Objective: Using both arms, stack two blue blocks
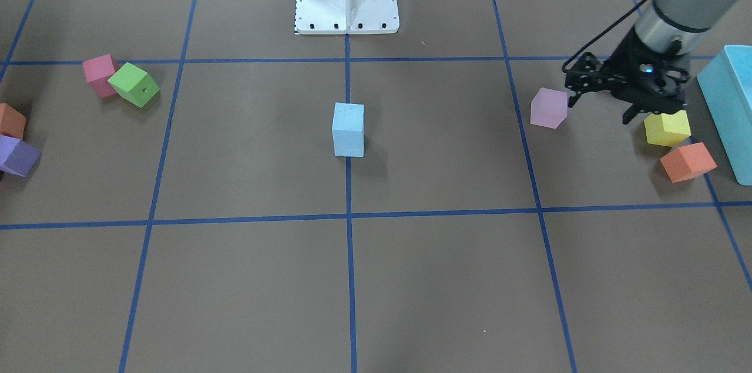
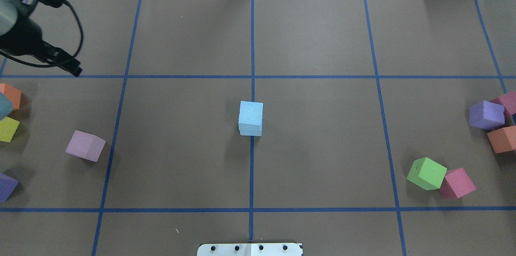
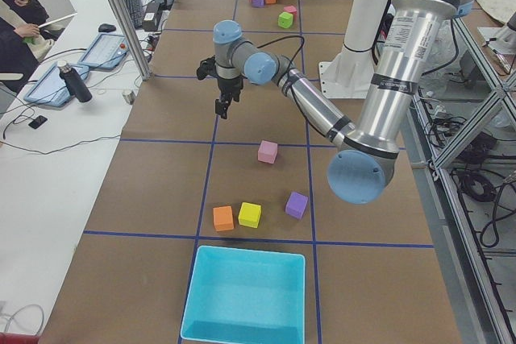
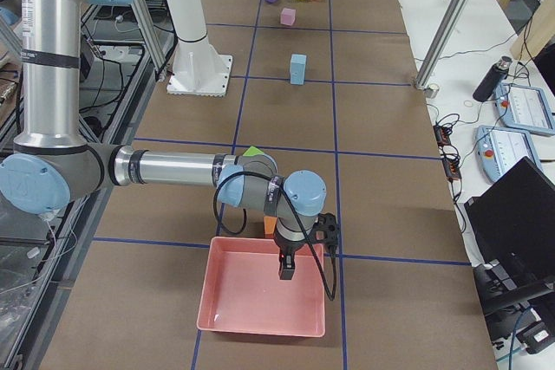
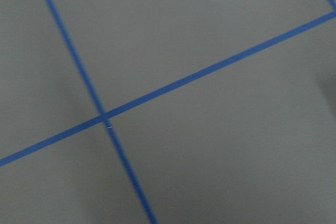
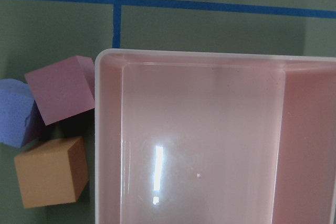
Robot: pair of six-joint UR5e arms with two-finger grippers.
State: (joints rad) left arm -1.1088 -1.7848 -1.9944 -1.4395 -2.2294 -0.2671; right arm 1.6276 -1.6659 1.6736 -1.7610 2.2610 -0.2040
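Seen from overhead, the left gripper [image 2: 74, 69] sits at the far left edge, its black body and cable over the brown surface [image 2: 322, 147] close to a crosswise tape line [image 2: 181, 76]. Its fingers point toward that line, and they are apart. The left wrist view shows only brown paper and a tape crossing.

Nearer the robot on that side lie an orange cube [image 2: 11, 94], a yellow cube [image 2: 8, 129] and a lilac cube [image 2: 85, 146], each apart from the others. The teal box [image 3: 242, 332] lies at that end of the surface.

At the centre stand the two blue blocks [image 2: 250, 118] — one on top of the other, a short upright column on the middle tape line, well apart from both arms.

To the right, a green cube [image 2: 426, 173] touches a magenta cube [image 2: 457, 183].

Farthest right, the right gripper [image 4: 287, 270] hangs over the pink tray [image 4: 227, 325] — only the side view shows it, and its fingers are open.
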